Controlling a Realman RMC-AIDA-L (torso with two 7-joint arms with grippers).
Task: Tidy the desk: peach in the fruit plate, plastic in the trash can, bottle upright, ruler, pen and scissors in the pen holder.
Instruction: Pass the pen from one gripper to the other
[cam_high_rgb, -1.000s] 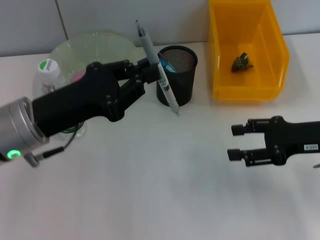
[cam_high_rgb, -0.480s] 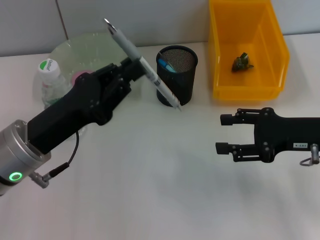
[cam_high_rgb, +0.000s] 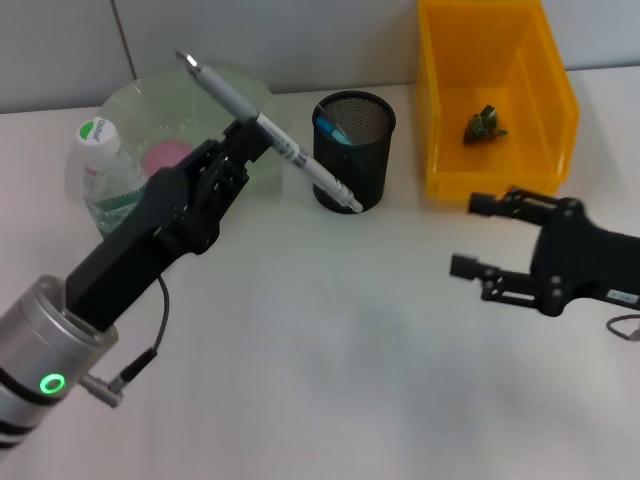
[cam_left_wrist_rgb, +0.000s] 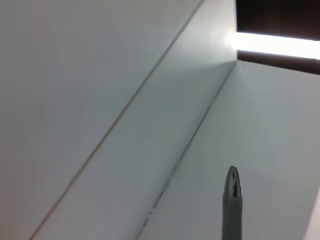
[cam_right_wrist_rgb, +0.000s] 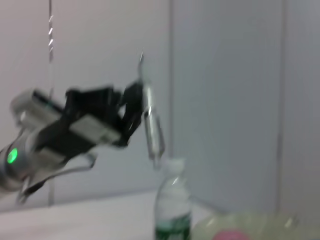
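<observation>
While the left gripper (cam_high_rgb: 250, 142) clamps the pen (cam_high_rgb: 270, 137) slanted just beside the pen holder (cam_high_rgb: 354, 150), bring its lower tip down inside the rim, then release. Right gripper (cam_high_rgb: 480, 235), fingers spread, moves near the trash can (cam_high_rgb: 497, 100).

Left arm (cam_high_rgb: 120, 270): black housing, silver wrist collar bearing a green ring light and thin black cable. Right gripper (cam_high_rgb: 487, 243): black, white label.
</observation>
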